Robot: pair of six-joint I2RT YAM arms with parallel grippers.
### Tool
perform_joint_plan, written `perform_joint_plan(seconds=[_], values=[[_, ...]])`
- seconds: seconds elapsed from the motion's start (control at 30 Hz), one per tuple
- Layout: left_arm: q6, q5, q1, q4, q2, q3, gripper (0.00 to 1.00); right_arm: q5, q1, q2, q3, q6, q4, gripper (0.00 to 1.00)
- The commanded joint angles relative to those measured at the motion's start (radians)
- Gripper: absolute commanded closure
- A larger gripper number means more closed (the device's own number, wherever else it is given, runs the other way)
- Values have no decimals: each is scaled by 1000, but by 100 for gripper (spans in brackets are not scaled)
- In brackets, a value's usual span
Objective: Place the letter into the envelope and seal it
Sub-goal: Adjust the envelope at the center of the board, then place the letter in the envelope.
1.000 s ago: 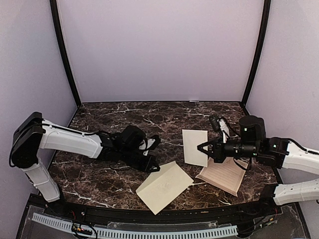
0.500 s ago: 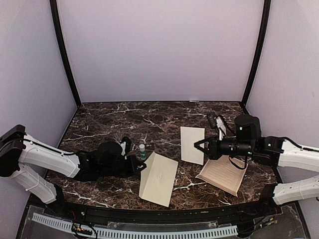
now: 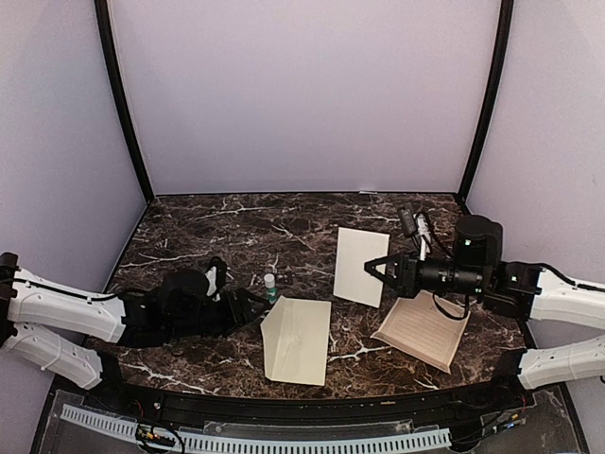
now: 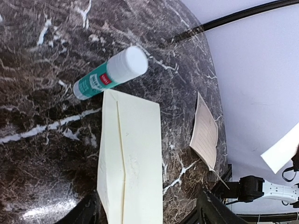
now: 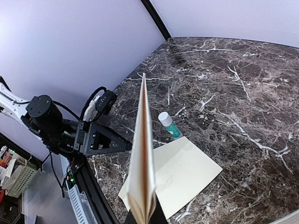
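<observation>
The cream envelope lies flat near the table's front, its flap fold showing in the left wrist view. My left gripper is low on the table at the envelope's left end. It is open, and the envelope's near end lies between its fingers without being gripped. A tan ridged tray lies on the table at the right. Above it, my right gripper is shut on the letter, a plain cream folded sheet held upright, edge-on in the right wrist view.
A green glue stick with a white cap stands just beyond the envelope's far left corner. Lilac walls with black corner posts close in the marble table.
My left gripper opened and let go of the envelope, which dropped from tilted to flat. The left arm drew back to the left. The right gripper lifted its sheet slightly.
</observation>
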Motion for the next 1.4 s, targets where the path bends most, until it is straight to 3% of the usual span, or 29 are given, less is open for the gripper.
perform_joint_plan(seconds=[0.0,0.07,0.2,0.3,0.5,0.6,0.73,0.9,1.23,1.37], values=[[181,-46,0,-151,-175,39,29,-88,3,-34,-38,30,136,100],[305,3,4,-160,-213,90,27,-138,3,-38,-51,40,187,100],[456,299,23,-104,-192,218,24,-288,3,-41,-70,62,333,100],[487,515,25,-85,-122,341,24,-390,9,-7,-50,71,381,100],[502,679,25,31,-33,409,22,-442,48,37,-25,84,423,100],[508,780,25,59,-2,427,27,-431,56,51,-19,88,437,100],[522,801,25,66,7,423,37,-420,57,57,-13,95,453,100],[515,813,25,107,17,412,65,-420,56,83,0,93,443,100],[495,714,25,92,14,414,100,-387,58,102,4,93,411,100],[509,587,39,-116,-6,437,100,-322,57,82,-4,97,357,75]])
